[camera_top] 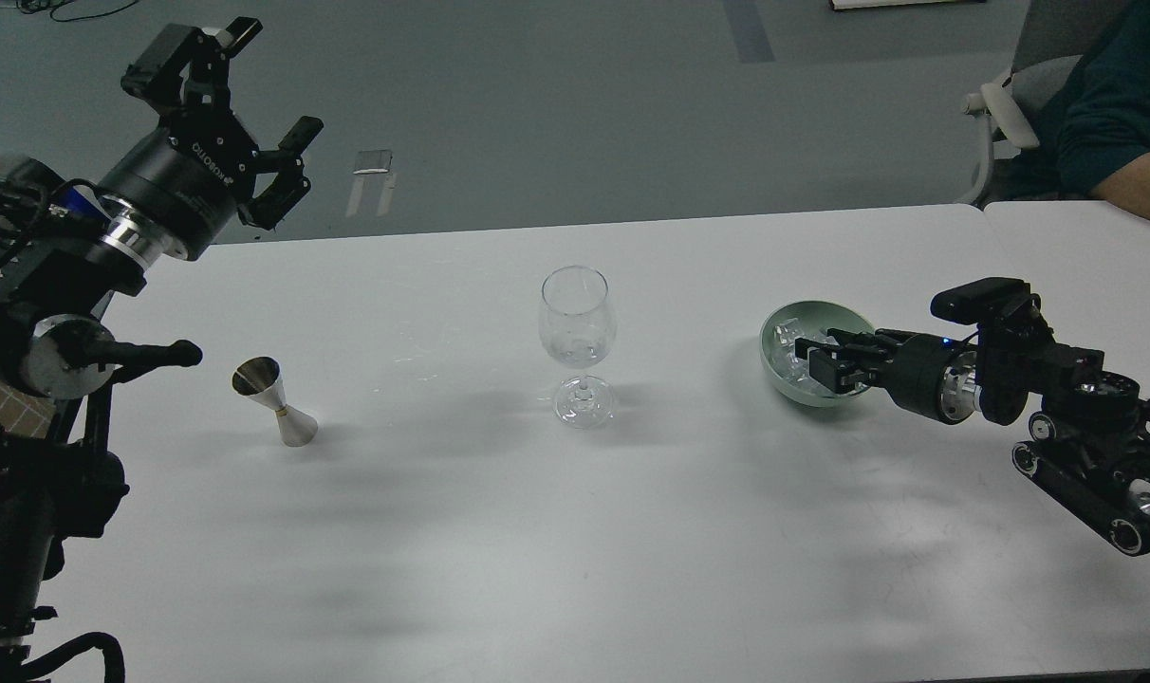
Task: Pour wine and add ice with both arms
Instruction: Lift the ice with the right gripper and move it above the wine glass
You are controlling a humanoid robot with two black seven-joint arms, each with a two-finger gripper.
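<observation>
Ice: clear colourless cubes heaped in a pale green bowl, at 3 o'clock from the wine glass, well apart. Glass upright at counter centre.

Right tool: reaches in slanting down from 3 o'clock, tips over the bowl among the cubes; whether it grips a cube, cannot tell.

Left tool: raised at 10 o'clock beyond the counter's far edge, jaws spread wide, holding nothing.

Steel jigger stands tilted at 9 o'clock from the glass. Bare counter lies toward 6 o'clock.
</observation>
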